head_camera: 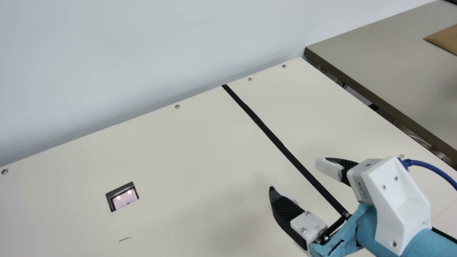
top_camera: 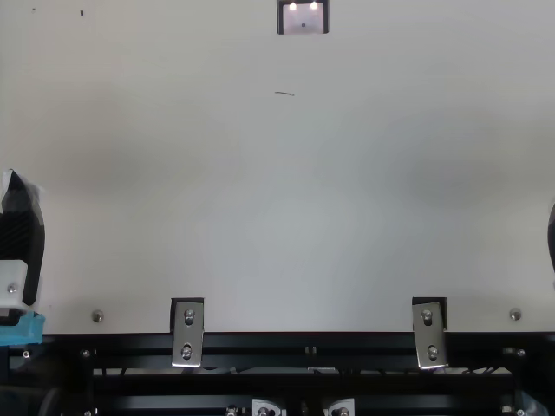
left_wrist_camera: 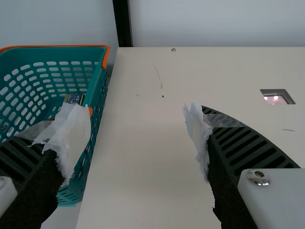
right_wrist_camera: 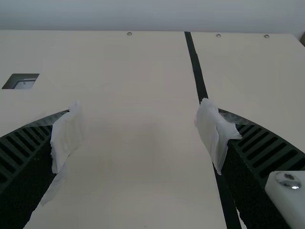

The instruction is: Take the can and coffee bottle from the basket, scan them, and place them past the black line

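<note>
Right black ribbed end effector (head_camera: 295, 174) open near black tape line (head_camera: 264, 127), likely for placing; left end effector (left_wrist_camera: 137, 109) open by teal plastic basket (left_wrist_camera: 66, 55), likely for picking.

From the neck, the main view looks slantwise down over the surface (head_camera: 185, 153) toward the wall (head_camera: 142, 53), turned to the right; the top view looks steeply down on the edge by the black rail (top_camera: 303, 345). Each wrist view looks across from nearer, the left one past the basket (left_wrist_camera: 98, 88). All four share the scanner window (head_camera: 123, 198); main and right wrist share the black line (head_camera: 265, 127).
</note>
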You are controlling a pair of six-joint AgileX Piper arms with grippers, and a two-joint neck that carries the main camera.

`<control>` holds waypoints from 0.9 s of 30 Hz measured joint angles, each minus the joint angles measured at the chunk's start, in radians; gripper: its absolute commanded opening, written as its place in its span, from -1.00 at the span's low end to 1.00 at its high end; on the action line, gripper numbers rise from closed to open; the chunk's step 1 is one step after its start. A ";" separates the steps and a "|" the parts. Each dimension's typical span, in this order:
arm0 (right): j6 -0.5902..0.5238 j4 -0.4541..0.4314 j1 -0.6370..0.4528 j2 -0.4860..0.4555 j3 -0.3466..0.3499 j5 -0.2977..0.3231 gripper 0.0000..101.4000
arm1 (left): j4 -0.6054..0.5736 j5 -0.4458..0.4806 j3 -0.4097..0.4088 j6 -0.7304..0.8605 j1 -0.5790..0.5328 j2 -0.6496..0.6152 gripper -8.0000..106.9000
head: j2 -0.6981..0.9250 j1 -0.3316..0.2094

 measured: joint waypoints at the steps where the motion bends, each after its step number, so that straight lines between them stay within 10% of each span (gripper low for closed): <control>1: 0.000 0.000 0.000 0.000 0.000 0.000 1.00 | 0.000 0.000 0.000 0.000 0.000 0.000 0.71 | 0.000 -0.005; 27: 0.006 -0.002 -0.001 0.004 -0.011 0.005 1.00 | 0.000 0.000 0.000 0.000 0.000 0.000 0.71 | 0.000 0.000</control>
